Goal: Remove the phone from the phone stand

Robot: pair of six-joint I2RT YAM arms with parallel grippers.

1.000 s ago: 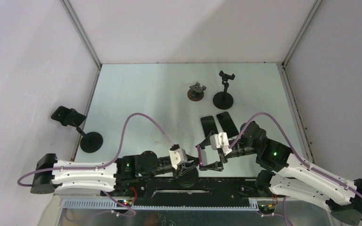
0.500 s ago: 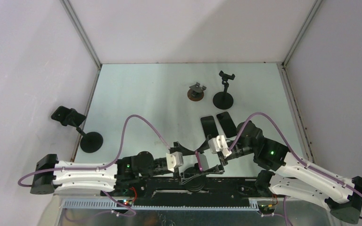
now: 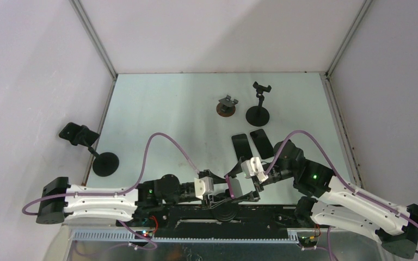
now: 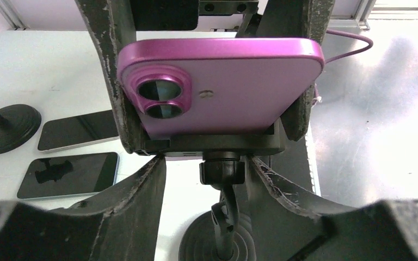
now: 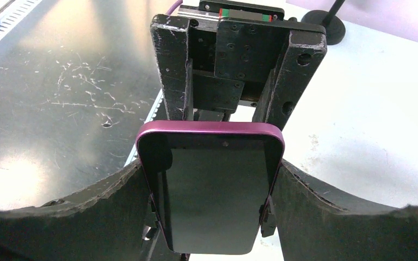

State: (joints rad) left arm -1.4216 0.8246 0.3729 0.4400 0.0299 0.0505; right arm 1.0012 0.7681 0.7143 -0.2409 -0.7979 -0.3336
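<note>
Pink-purple phone (image 4: 234, 92) with two stacked lenses on the back and a dark screen. Tilted, top edge up, pinched by its long edges between the fingers of the right hand (image 5: 212, 166). Screen toward that hand, back toward the left hand (image 4: 205, 161). Lower end seated in the black cradle of the phone stand (image 4: 217, 145). Black stand, thin bent neck on a round base, upright on the surface (image 4: 43, 70). Neck between the left hand's spread fingers, clear of both.
</note>
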